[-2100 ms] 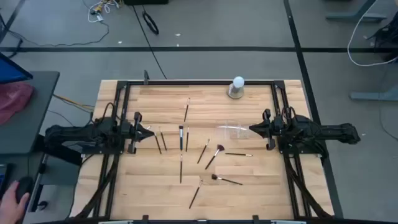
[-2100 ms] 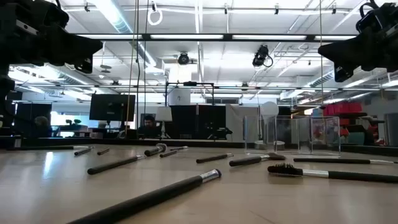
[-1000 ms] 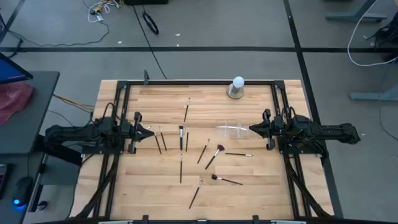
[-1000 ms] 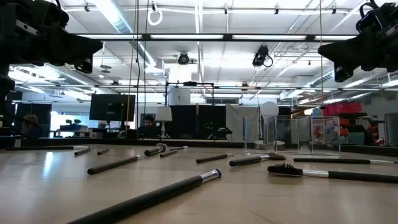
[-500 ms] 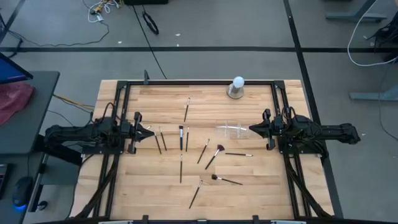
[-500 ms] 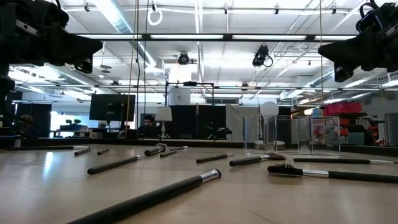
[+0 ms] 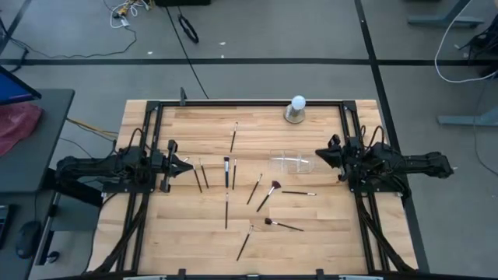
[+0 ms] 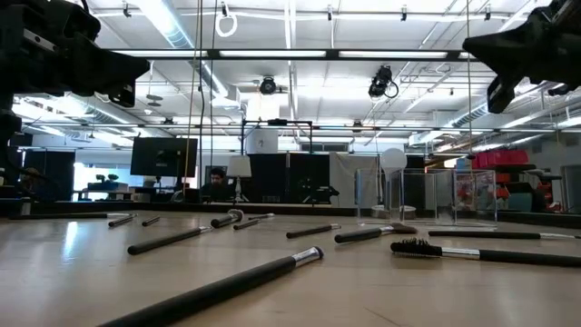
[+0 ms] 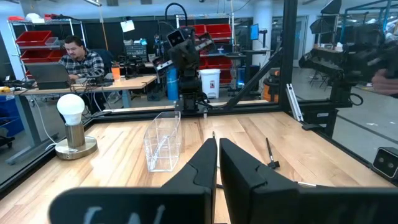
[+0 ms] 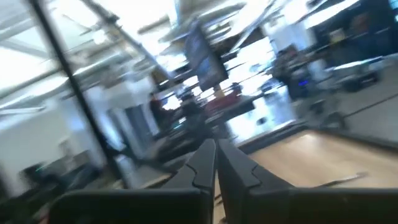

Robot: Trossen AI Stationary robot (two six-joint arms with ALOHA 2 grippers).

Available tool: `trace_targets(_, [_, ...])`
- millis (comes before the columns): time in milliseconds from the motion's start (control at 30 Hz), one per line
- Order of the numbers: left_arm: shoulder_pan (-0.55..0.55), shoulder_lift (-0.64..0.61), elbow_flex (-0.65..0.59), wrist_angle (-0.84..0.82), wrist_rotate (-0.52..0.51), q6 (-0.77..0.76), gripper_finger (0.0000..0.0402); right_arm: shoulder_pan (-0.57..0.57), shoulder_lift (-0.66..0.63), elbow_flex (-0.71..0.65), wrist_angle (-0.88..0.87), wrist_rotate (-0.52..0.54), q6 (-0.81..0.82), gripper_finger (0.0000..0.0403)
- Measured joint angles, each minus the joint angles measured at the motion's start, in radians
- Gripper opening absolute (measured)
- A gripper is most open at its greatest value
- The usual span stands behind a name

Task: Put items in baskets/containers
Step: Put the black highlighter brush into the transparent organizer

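Note:
Several thin makeup brushes [image 7: 226, 169] lie flat on the wooden table [image 7: 179, 225], spread over its middle. One has a fluffy reddish tip [image 7: 275, 186]. The clear plastic holder [image 7: 292, 162] stands right of centre, and also shows in the left wrist view [image 9: 163, 142] and the low view [image 8: 436, 195]. My left gripper [image 7: 189, 166] hovers shut and empty at the left, above the leftmost brushes [image 7: 196, 176]; its fingers [image 9: 217, 144] are together. My right gripper [image 7: 317, 155] hovers shut and empty just right of the holder; its fingers [image 10: 216, 148] are together.
A white ball lamp on a grey round base [image 7: 296, 109] stands at the far edge. A black metal frame [image 7: 241, 102] borders the table. Bare wood lies at the near left [image 7: 179, 233] and near right. A person sits at a desk beyond the table [image 9: 78, 53].
My right gripper has risen and tipped upward, and swung a little toward the far edge. It stays shut. The brushes and the holder have not moved.

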Motion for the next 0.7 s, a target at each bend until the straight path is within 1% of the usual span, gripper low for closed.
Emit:
trace_targets(67, [0.0, 0.0, 0.0, 0.001, 0.0, 0.0, 0.0026, 0.045, 0.085, 0.0, 0.041, -0.01, 0.009, 0.002])
trace_targets(133, [0.0, 0.0, 0.0, 0.003, 0.0, 0.0, 0.0025, 0.102, 0.187, 0.0, 0.104, 0.008, -0.007, 0.002])
trace_targets(267, [0.0, 0.0, 0.0, 0.005, 0.0, 0.0, 0.0025, 0.211, 0.404, 0.0, 0.217, 0.136, -0.012, 0.002])
trace_targets(367, [0.0, 0.0, 0.0, 0.006, 0.0, 0.0, 0.0025, 0.276, 0.549, 0.02, 0.291, 0.192, 0.012, 0.002])
trace_targets(467, [0.0, 0.0, 0.0, 0.006, 0.0, 0.0, 0.0025, 0.336, 0.69, 0.089, 0.287, 0.252, 0.037, 0.002])
trace_targets(567, [0.0, 0.0, 0.0, 0.006, 0.0, 0.0, 0.0025, 0.385, 0.839, 0.195, 0.257, 0.292, 0.032, 0.002])
trace_targets(700, [0.0, 0.0, 0.0, 0.006, 0.0, 0.0, 0.0025, 0.425, 1.025, 0.362, 0.121, 0.322, 0.032, 0.002])
